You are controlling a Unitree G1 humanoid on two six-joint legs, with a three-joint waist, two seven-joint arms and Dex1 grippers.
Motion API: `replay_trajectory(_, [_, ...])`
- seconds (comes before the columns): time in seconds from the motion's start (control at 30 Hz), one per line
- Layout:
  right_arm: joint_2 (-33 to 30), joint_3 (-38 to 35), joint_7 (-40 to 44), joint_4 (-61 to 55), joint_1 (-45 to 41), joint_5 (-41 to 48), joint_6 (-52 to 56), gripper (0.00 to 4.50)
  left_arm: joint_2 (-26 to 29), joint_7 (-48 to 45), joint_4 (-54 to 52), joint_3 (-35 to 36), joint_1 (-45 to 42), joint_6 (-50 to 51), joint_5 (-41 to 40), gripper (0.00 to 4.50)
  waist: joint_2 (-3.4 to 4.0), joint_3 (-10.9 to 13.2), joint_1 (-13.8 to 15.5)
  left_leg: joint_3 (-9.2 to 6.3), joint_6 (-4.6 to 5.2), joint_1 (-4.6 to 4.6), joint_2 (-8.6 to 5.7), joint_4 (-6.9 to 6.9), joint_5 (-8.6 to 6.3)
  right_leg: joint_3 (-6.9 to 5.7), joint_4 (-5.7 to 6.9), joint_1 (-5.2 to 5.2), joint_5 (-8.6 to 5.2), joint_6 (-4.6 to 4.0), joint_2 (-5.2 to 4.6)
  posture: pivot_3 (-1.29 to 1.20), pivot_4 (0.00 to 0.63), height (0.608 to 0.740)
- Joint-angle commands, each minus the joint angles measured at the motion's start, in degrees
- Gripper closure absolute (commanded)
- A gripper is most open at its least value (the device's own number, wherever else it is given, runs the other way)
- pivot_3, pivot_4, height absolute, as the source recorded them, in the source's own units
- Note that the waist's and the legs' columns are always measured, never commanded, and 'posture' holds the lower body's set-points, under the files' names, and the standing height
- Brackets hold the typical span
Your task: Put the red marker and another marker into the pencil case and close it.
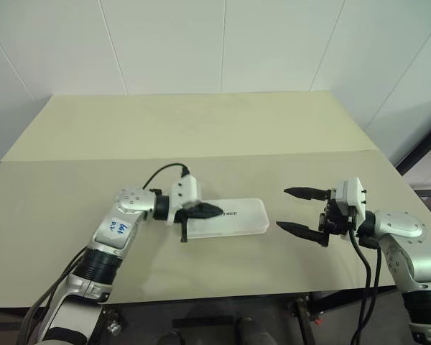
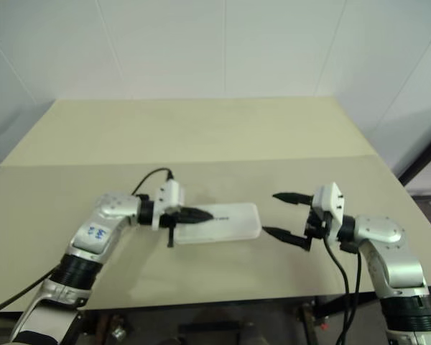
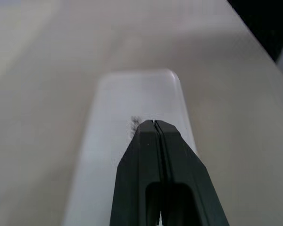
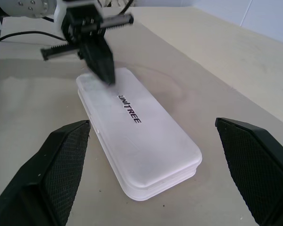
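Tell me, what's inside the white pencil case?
The pencil case lies shut on the table, so its inside is hidden. Just above its lid moves the left pincer, closed.

A pale beige table (image 1: 201, 129) is set against a white wall (image 1: 223, 43) that is divided by thin seams into large panels. A straight seam (image 1: 93, 157) is seen running across the tabletop. A dark gap (image 1: 424, 147) is seen beside the table's right edge.

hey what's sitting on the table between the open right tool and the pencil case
Nothing: a bare strip of table separates the right tool from the closed pencil case, as seen in the left eye view.
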Motion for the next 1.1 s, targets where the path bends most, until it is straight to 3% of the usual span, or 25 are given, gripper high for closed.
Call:
replay_trajectory(0.03, [-0.2, -1.0, 0.7, -2.3, 0.3, 1.6, 0.1, 0.00, 0.0, -0.3, -2.4, 5.9, -0.7, -1.5, -6.3, 4.46, 0.00, 0.0, 0.0, 0.00, 0.00, 0.00, 0.00, 0.00, 0.00, 0.00, 0.00, 0.00, 0.00, 0.00, 0.00, 0.00, 0.150, 0.740])
replay_trajectory(0.2, [-0.6, -0.7, 1.6, -1.5, -0.4, 1.5, 0.2, 0.00, 4.7, -4.0, -2.5, 10.3, 2.6, -1.5, -10.0, 4.46, 0.00, 0.0, -0.1, 0.00, 0.00, 0.00, 0.00, 0.01, 0.00, 0.00, -0.01, 0.01, 0.00, 0.01, 0.00, 0.00, 0.150, 0.740])
replay_trajectory(0.67, [-2.0, -3.0, 4.2, 4.2, -0.5, -0.1, -4.5, 0.00, 10.6, -6.3, -3.8, 20.3, 15.6, -8.1, -14.9, 0.01, 0.00, 0.0, 0.0, 0.02, 0.00, 0.00, 0.01, -0.02, 0.00, 0.00, -0.08, 0.01, -0.06, -0.12, -0.01, 0.00, 0.150, 0.740])
replay_trajectory(1.1, [-2.8, -3.8, 4.8, 8.7, -2.5, -0.9, -7.4, 0.00, 10.8, -3.2, -3.9, 19.9, 17.9, -7.1, -14.9, 0.01, 0.00, 0.0, -0.2, 0.04, 0.00, 0.02, 0.02, -0.02, 0.00, 0.00, -0.07, 0.00, -0.07, -0.14, 0.00, 0.00, 0.150, 0.740])
